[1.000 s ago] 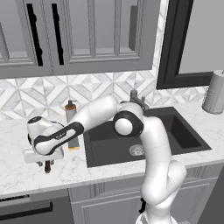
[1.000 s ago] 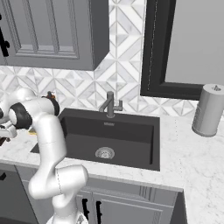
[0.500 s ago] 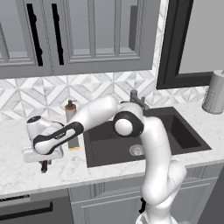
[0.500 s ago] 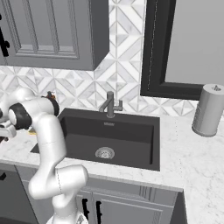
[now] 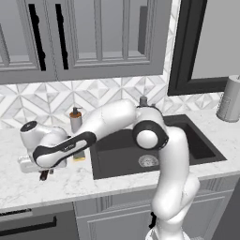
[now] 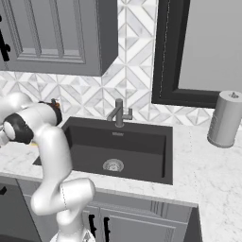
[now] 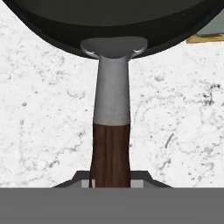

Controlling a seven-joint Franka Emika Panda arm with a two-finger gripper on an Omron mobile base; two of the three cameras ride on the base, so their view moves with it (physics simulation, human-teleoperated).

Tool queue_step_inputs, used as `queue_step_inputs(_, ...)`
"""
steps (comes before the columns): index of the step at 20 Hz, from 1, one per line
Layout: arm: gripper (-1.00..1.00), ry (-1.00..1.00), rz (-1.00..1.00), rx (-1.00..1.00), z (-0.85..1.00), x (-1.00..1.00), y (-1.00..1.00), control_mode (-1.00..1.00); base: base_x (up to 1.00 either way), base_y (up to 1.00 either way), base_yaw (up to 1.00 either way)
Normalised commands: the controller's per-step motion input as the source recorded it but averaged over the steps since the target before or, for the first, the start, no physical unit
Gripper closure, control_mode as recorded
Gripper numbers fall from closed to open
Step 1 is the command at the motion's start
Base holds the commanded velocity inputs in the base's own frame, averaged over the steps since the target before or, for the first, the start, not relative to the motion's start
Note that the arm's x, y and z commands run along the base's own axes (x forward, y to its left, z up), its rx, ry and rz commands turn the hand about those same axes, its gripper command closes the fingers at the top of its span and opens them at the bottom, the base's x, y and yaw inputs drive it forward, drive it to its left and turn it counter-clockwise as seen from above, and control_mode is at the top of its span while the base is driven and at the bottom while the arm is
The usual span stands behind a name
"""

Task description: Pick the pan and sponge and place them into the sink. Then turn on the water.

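Note:
The black pan (image 7: 112, 22) fills the top of the hand view, and its handle (image 7: 111, 148) runs from grey metal to reddish-brown wood straight down to my gripper (image 7: 112, 181). The fingers press on both sides of the wooden part, so the gripper is shut on it. In the left base view the gripper (image 5: 44, 174) sits low over the counter left of the sink (image 5: 154, 145), and my forearm hides the pan. The yellow sponge (image 5: 78, 157) lies on the counter beside the sink's left rim. Its corner (image 7: 205, 38) shows past the pan. No water runs from the faucet (image 6: 118, 113).
A soap dispenser bottle (image 5: 76, 119) stands at the backsplash behind the sponge. A paper towel roll (image 6: 226, 118) stands on the counter right of the sink. Wall cabinets hang above the counter. The round drain (image 6: 113, 165) lies in the basin floor.
The hand has risen slightly and shifted left with the pan's handle. The sponge and the rest of the scene have stayed put.

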Motion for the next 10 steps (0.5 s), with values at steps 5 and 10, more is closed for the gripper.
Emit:
queue_step_inputs(5,1.0,-0.24,0.0,0.0,0.47,-0.17,-0.5,-1.0,0.0,0.0,0.0)
queue_step_inputs(10,1.0,-0.29,0.0,0.0,0.46,-0.02,-0.45,-1.0,0.0,0.0,0.0)
